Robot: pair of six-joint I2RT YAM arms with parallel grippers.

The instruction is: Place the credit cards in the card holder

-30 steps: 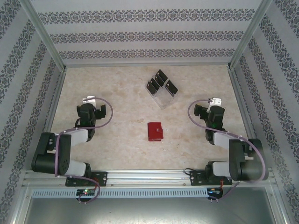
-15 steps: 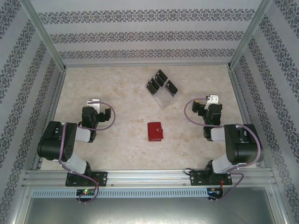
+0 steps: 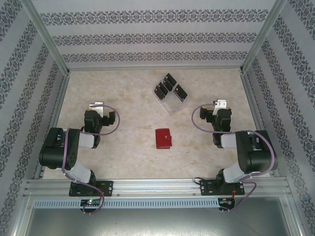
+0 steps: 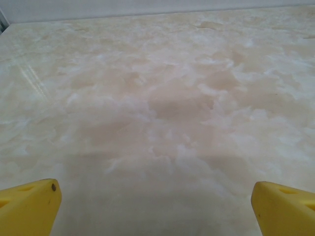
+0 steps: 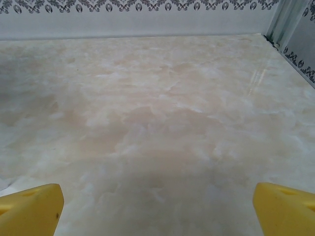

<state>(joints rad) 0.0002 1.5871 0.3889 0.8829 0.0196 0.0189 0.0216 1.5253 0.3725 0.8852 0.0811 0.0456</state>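
Your left fingers [image 3: 95, 104] sit over the left side of the worktop [image 3: 123, 93], and the top view shows them well apart from the task's things. From the left wrist you see the two yellow tips [image 4: 29, 206] at the bottom corners of the frame. They are spread wide, with bare marbled worktop between them and nothing in their grasp.

Your right fingers [image 3: 220, 103] mirror this on the right side. In the right wrist view the yellow tips [image 5: 32, 204] likewise stand far apart at the lower corners, gripping nothing, and the patterned back wall [image 5: 147, 6] runs across the top.

The card holder [image 3: 163, 138] lies flat and closed near the middle of the worktop, roughly between your two arms and touching neither. Its snap tab faces the right side of the top view.

The credit cards [image 3: 170, 84] are farther back, beyond the card holder. They stand tilted in a clear rack [image 3: 172, 104], dark rectangles grouped close together. You can count four of them from this height. The rack and the card holder are near each other but apart, with bare worktop between.
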